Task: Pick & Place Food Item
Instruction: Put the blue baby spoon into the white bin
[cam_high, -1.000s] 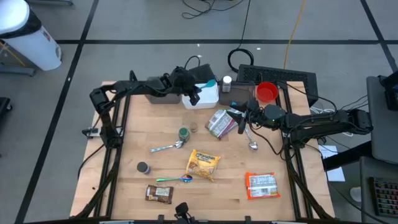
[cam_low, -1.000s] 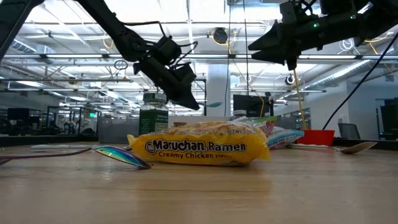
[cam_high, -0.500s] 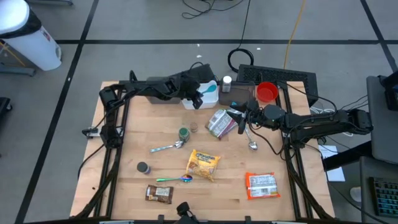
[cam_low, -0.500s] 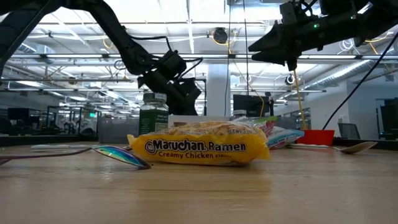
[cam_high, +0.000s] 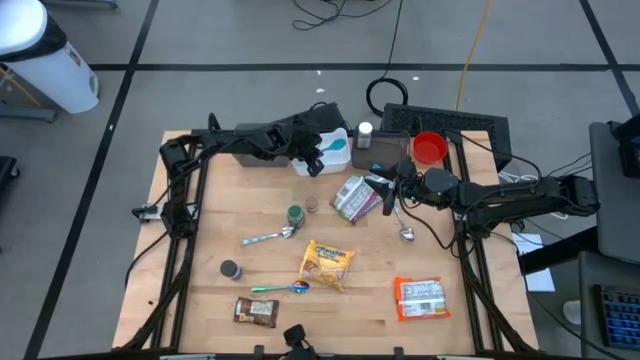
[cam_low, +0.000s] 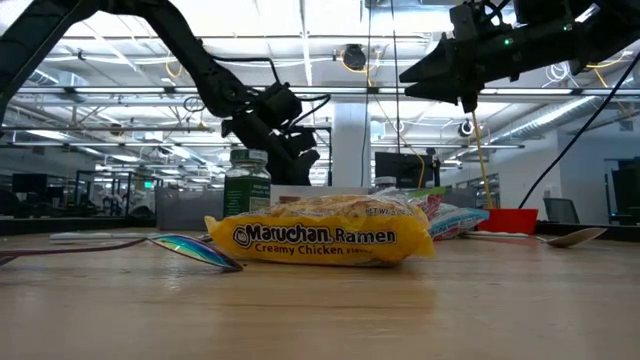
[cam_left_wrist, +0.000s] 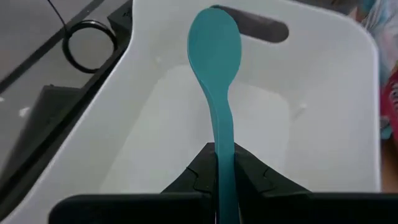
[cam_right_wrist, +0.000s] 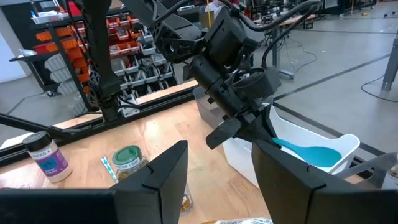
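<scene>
Right now my left claw (cam_left_wrist: 224, 171) is pinched shut on the handle of a teal spoon (cam_left_wrist: 216, 68), and I have it hanging over the open white bin (cam_left_wrist: 323, 93) at the far edge of the table (cam_high: 200, 240), with the spoon's long axis running straight out from the claw and its bowl pointing across the bin toward the far wall with the slot handle. As I judge it, the coming move turns on that one relation: the bin lies directly beneath the spoon, so letting go should drop it inside. My right claw (cam_right_wrist: 219, 163) waits part-open and empty near the middle of the table's far half above a foil snack packet (cam_high: 352, 197).
</scene>
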